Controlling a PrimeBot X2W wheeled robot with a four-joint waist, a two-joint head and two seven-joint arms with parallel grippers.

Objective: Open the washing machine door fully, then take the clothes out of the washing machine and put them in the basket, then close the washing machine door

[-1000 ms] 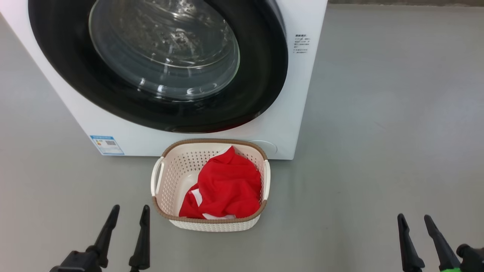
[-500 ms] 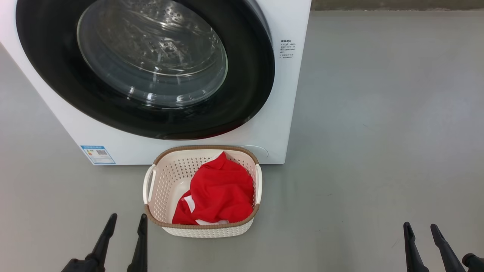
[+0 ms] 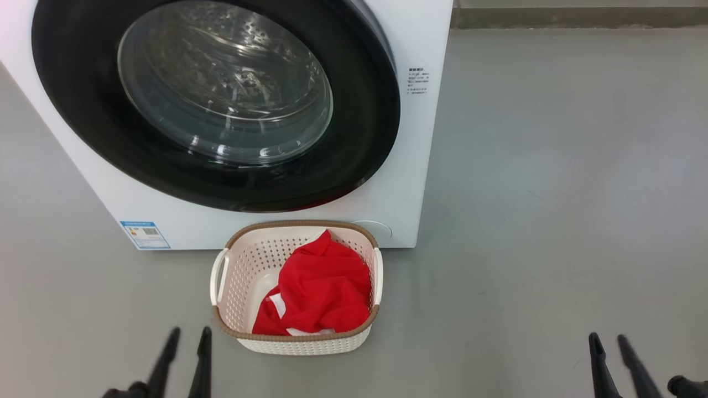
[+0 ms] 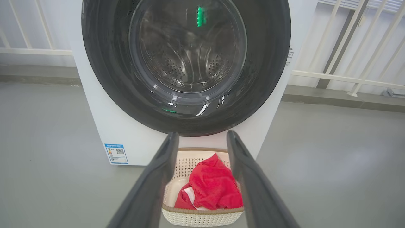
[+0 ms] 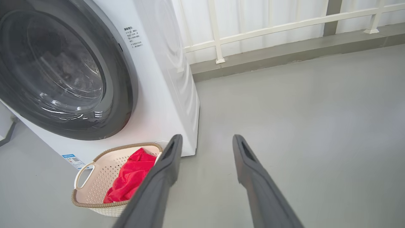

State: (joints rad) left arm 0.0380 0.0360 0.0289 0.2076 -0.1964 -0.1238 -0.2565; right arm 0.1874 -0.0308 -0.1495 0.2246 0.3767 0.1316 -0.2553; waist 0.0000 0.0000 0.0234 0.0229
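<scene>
**Both jaws parted and empty; door shut, clothes in the basket**

Left jaws sit at the near left of the head view, the two dark fingers (image 3: 203,359) spread with a clear gap and nothing between them. In the left wrist view the same fingers (image 4: 152,190) stand apart and frame the basket beyond them without touching it. Right jaws sit at the near right, well apart from the basket. Their fingers (image 3: 600,365) are likewise spread, holding nothing, above the bare grey floor (image 3: 553,221).

The white washing machine (image 3: 409,166) stands at the far left. The washing machine door (image 3: 359,138), a glossy black ring around a bulging glass window, lies shut against its front. The perforated steel drum (image 3: 227,83) shows through the glass, and no fabric can be made out inside. A small blue label sticker (image 3: 145,235) sits at the machine's lower left corner.

The cream perforated basket (image 3: 298,342) with its brown rim stands upright on the floor, just in front of the machine and below the door. The red clothes (image 3: 321,293), with a little white showing, lie bunched in its right half and reach up to the far rim. A white railing (image 5: 269,28) runs along the far wall.
</scene>
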